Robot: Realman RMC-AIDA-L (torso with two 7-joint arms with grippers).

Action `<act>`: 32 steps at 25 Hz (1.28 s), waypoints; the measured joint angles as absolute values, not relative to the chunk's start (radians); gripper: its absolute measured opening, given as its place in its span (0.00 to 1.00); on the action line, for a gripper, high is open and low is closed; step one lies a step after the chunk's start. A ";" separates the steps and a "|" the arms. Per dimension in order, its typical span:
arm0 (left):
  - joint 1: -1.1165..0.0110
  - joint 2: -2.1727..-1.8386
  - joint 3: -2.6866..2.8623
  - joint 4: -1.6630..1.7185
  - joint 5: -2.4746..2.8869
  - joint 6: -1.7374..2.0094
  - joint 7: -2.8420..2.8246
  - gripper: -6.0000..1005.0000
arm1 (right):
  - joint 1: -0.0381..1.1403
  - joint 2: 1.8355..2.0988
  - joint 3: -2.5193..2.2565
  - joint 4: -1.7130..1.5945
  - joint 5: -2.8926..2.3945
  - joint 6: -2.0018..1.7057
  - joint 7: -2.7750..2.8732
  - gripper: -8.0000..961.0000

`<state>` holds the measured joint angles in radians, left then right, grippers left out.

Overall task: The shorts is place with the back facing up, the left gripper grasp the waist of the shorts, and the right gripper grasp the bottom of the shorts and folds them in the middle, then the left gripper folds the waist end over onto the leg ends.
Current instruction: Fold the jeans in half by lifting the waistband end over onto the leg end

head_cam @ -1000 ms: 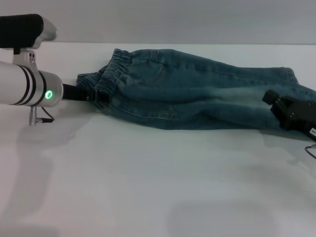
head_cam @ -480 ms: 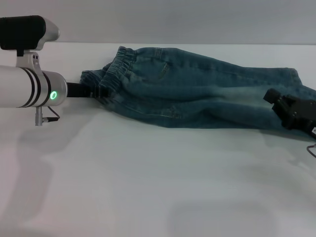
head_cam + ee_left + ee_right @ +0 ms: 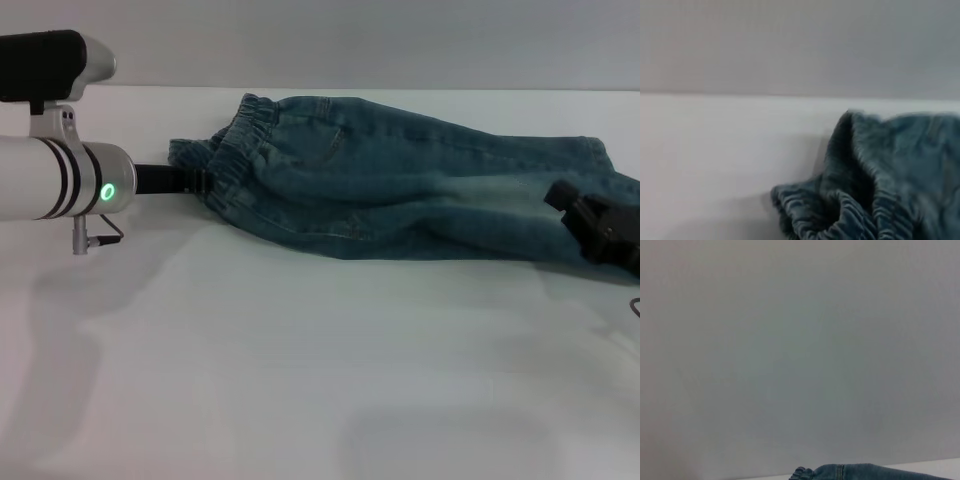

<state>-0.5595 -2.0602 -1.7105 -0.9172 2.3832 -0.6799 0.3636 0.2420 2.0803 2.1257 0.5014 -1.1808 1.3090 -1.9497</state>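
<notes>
Shorts (image 3: 400,195), folded lengthwise: left hand (image 3: 195,182) closing on waist (image 3: 235,140); right hand (image 3: 600,230), grip indeterminate, at leg ends; lift waist high, carry over evenly.

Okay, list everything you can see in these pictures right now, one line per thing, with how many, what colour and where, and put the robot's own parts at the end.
shorts: one, blue-green faded denim, stretched sideways across the far part of the table, folded lengthwise, one back pocket showing.
waist: one, gathered elastic denim band, at the shorts' end on the robot's left.
leg ends: straight hemmed edge, at the shorts' end on the robot's right.
table: one, white, bare in front of the shorts.
wall: grey, behind the table.
left gripper: one, black with silver wrist and green ring, at the waist, closing on the band.
right gripper: one, black, at the leg ends near the head view's right edge; grip unclear.
</notes>
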 joint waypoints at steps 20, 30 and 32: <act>-0.406 -2.058 -1.692 -1.248 2.236 -0.761 0.420 0.07 | 0.302 2.084 2.118 0.405 -1.171 1.261 -1.952 0.01; -0.307 -2.058 -1.647 -1.479 2.194 -0.813 0.421 0.07 | 0.373 2.088 2.115 0.348 -1.168 1.135 -2.056 0.01; -0.299 -2.058 -1.642 -1.507 2.191 -0.824 0.421 0.07 | 0.388 2.088 2.116 0.334 -1.167 1.106 -2.082 0.01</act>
